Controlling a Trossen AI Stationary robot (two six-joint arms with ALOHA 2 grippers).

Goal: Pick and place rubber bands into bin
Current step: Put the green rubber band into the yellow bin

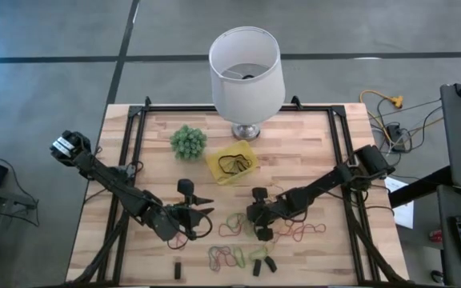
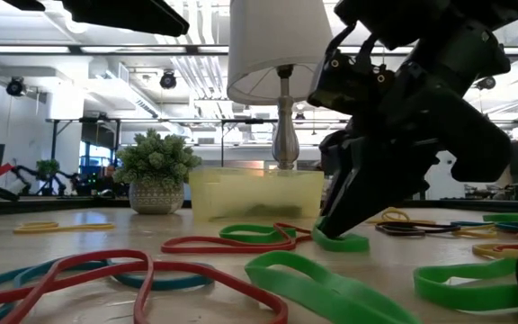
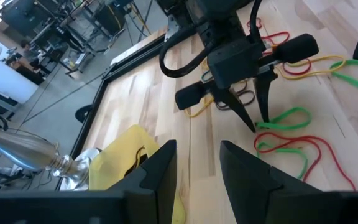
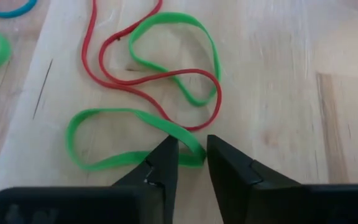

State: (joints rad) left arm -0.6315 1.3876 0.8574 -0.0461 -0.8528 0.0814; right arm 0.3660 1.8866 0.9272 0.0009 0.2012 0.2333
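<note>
Wood table; right claw (image 4: pixel 191 158) pinching green rubber band (image 4: pixel 104 140) end; left claw (image 3: pixel 194 165) released.

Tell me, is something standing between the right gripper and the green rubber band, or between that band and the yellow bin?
Nothing visible. The right gripper has its jaws straddling the green rubber band on the table. Only bare wood lies between it and the yellow bin.

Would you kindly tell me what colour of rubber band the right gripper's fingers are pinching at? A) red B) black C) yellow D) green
D: in the right wrist view the right gripper has its fingertips either side of a green rubber band on the table.
</note>
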